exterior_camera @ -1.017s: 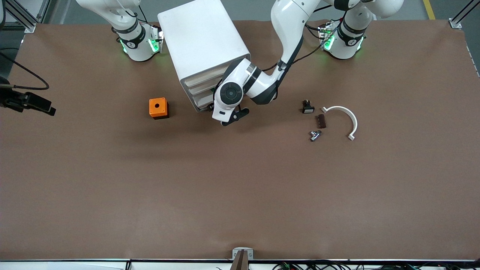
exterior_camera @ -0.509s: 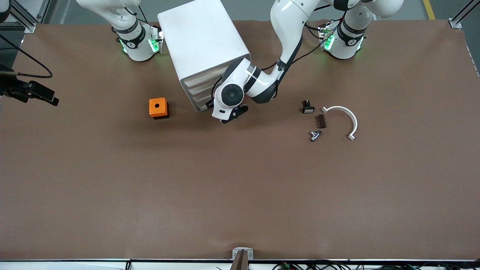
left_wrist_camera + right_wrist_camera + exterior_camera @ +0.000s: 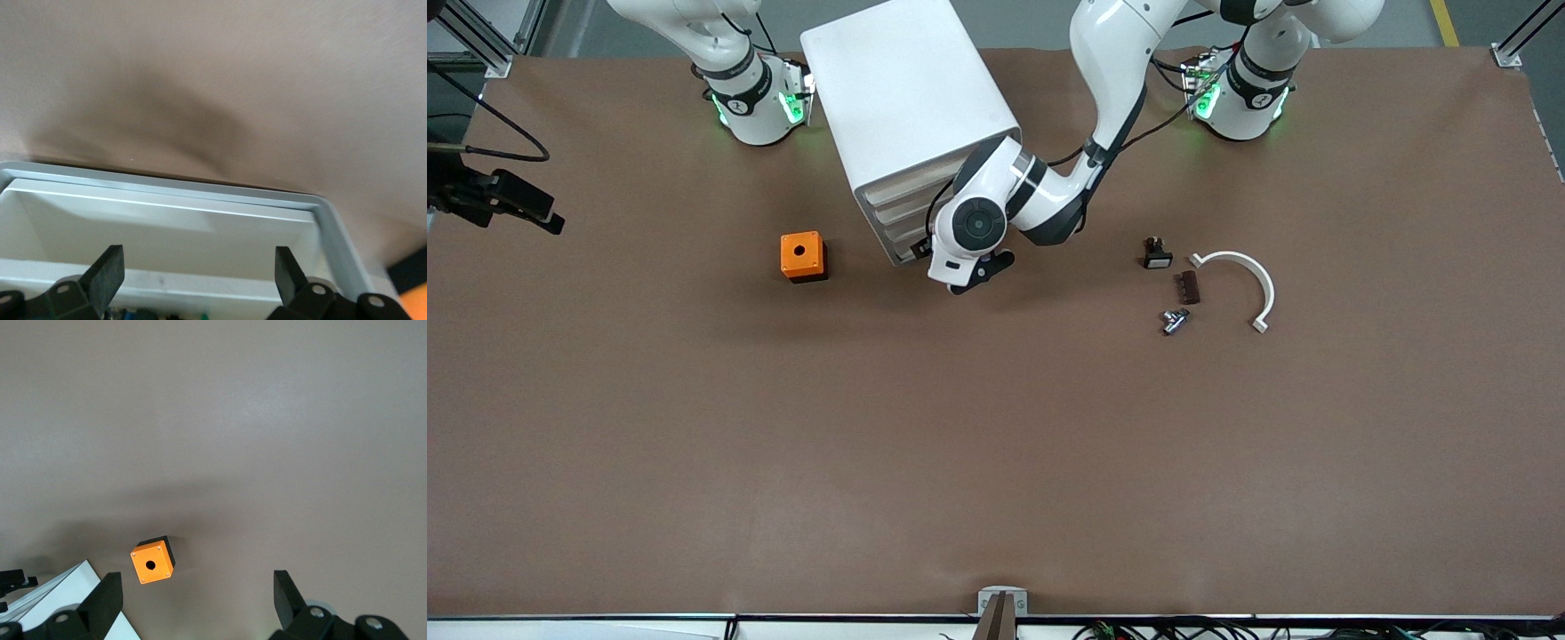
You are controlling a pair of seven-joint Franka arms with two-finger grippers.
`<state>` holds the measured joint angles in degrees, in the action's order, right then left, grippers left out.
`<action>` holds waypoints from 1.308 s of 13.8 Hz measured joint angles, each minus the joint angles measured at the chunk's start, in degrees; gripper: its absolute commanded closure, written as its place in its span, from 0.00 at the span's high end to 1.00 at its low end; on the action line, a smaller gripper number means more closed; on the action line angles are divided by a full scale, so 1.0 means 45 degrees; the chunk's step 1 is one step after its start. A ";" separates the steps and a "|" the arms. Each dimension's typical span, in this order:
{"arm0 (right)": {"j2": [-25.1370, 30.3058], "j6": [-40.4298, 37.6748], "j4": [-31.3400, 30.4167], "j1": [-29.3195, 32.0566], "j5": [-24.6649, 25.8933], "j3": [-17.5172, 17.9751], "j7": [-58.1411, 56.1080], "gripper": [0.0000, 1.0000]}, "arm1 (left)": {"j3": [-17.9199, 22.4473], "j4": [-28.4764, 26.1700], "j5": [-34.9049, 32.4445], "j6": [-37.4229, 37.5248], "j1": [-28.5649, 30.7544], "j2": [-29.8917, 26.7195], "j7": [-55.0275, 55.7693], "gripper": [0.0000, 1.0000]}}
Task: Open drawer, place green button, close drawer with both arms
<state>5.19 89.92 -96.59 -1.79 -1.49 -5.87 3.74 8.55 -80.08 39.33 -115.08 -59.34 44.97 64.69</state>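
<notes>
The white cabinet (image 3: 907, 107) stands between the arms' bases. My left arm reaches down in front of its stacked drawers (image 3: 895, 224), and the wrist (image 3: 971, 226) hides the drawer's front in the front view. In the left wrist view my left gripper (image 3: 199, 267) is open over the bottom drawer (image 3: 167, 193), a shallow white tray with a raised rim, with nothing between the fingers. The button is not clearly in view. My right gripper (image 3: 193, 587) hangs open and empty high over the orange cube (image 3: 152, 565). Its black hand (image 3: 498, 197) shows at the front view's edge.
The orange cube with a round hole (image 3: 802, 256) sits beside the cabinet toward the right arm's end. Toward the left arm's end lie a small black part with a white face (image 3: 1158, 255), a brown piece (image 3: 1189, 287), a silver fitting (image 3: 1174, 320) and a white arc (image 3: 1245, 276).
My left wrist has crept a little closer to the cabinet's front. The right hand's black end has drifted up the front view's edge. Nothing on the table has moved.
</notes>
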 measured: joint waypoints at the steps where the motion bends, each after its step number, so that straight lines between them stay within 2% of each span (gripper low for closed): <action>1: 0.0000 0.0023 -0.0048 0.0000 0.0000 0.0001 0.0000 1.00 | 0.0251 0.0136 -0.0005 0.0001 0.0047 -0.0147 0.0000 0.99; 5: 0.0001 0.0037 -0.0093 -0.0002 0.0002 0.0019 -0.0015 1.00 | 0.0953 0.0370 -0.0892 0.0704 0.0584 -0.1492 -0.0023 0.99; 10: 0.0146 0.0037 -0.0138 -0.0144 0.0177 0.0105 -0.0155 1.00 | 0.1037 0.0453 -0.1897 0.3584 0.2200 -0.4348 -0.0662 0.99; 18: 0.0341 0.0266 -0.0146 -0.0198 0.0242 0.0131 -0.0526 1.00 | 0.1087 0.0404 -0.3262 0.8642 0.5722 -0.7825 -0.5118 0.99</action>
<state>6.72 91.12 -97.24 -2.68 -0.40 -5.28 1.37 13.44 -78.26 24.65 -76.19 -33.59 9.76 41.66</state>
